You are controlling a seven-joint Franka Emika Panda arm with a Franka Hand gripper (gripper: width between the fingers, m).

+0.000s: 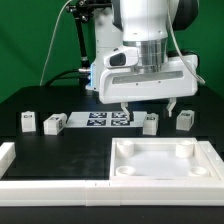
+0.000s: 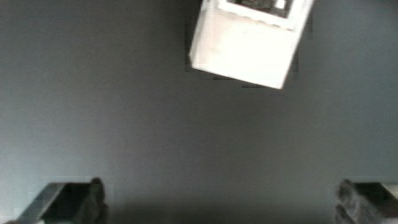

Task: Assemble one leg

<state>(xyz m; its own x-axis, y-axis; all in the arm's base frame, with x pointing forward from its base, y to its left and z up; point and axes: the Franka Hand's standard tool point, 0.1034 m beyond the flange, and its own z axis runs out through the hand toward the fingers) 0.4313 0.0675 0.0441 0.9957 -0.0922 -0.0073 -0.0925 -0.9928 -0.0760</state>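
Several small white legs with tags stand on the black table in the exterior view: two at the left (image 1: 27,122) (image 1: 54,123) and two at the right (image 1: 150,122) (image 1: 185,119). My gripper (image 1: 147,104) hangs open and empty just above the table, in front of the marker board (image 1: 108,119) and close behind the leg at the middle right. In the wrist view one leg (image 2: 249,40) lies ahead of the open gripper (image 2: 221,205), apart from both dark fingertips (image 2: 71,200). Nothing is between the jaws.
The large white square tray-like piece (image 1: 165,160) with round corner sockets lies at the front right. A white raised border (image 1: 40,180) runs along the table's front left edge. The arm's base and cables stand behind.
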